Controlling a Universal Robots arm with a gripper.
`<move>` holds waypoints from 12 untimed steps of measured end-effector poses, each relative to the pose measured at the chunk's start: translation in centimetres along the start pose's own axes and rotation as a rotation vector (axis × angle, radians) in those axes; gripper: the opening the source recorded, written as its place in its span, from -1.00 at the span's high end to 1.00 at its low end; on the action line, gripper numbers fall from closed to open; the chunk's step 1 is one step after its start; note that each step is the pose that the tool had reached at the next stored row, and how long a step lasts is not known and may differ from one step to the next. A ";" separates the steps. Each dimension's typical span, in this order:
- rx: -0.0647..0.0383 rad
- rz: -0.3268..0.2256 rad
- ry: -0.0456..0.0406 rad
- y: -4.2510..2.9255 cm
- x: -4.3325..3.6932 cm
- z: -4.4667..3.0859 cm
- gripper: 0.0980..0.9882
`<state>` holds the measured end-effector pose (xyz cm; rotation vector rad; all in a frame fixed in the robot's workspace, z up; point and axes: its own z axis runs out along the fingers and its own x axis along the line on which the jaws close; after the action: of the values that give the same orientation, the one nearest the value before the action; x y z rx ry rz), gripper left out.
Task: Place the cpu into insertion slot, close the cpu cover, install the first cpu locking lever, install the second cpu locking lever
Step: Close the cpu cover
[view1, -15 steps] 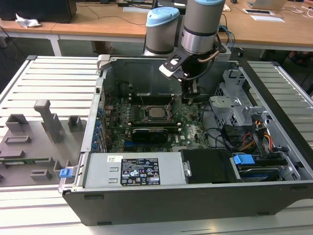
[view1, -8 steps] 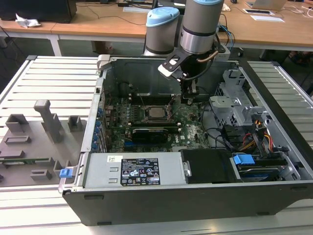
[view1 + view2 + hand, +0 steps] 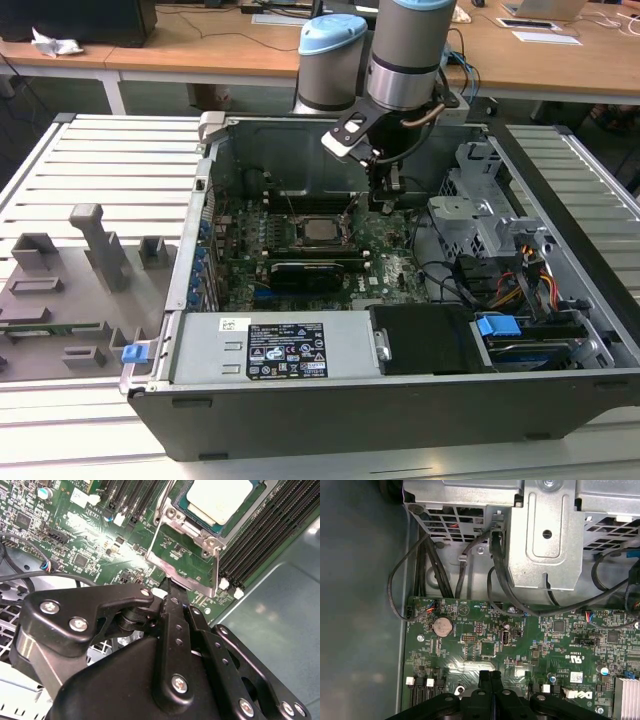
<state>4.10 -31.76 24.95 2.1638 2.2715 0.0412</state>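
The cpu (image 3: 217, 500), a silver square chip, lies in the insertion slot (image 3: 171, 513) on the green motherboard; the exterior view shows the cpu (image 3: 322, 231) mid-board. The cpu cover (image 3: 154, 539), a thin metal frame with a window, stands swung open off the slot. A thin locking lever (image 3: 166, 495) runs beside the slot. My gripper (image 3: 169, 582) is shut, its black fingertips right at the cover's free edge; I cannot tell whether they pinch it. In the first wrist view the gripper (image 3: 490, 674) shows its fingers pressed together. In the exterior view the gripper (image 3: 385, 200) hangs to the right of the slot.
Long memory slots (image 3: 260, 535) flank the socket. A metal drive cage (image 3: 545, 535) with black cables (image 3: 500, 580) sits just beyond the board edge. A black card (image 3: 315, 272) lies in front of the socket, and the power supply (image 3: 270, 350) fills the case front. Grey fixtures (image 3: 70, 290) stand outside the case.
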 end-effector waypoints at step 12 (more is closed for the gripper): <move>0.000 0.000 0.0000 -0.24 0.01 -0.01 0.98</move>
<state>3.86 -31.76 24.95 2.1638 2.2715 0.0412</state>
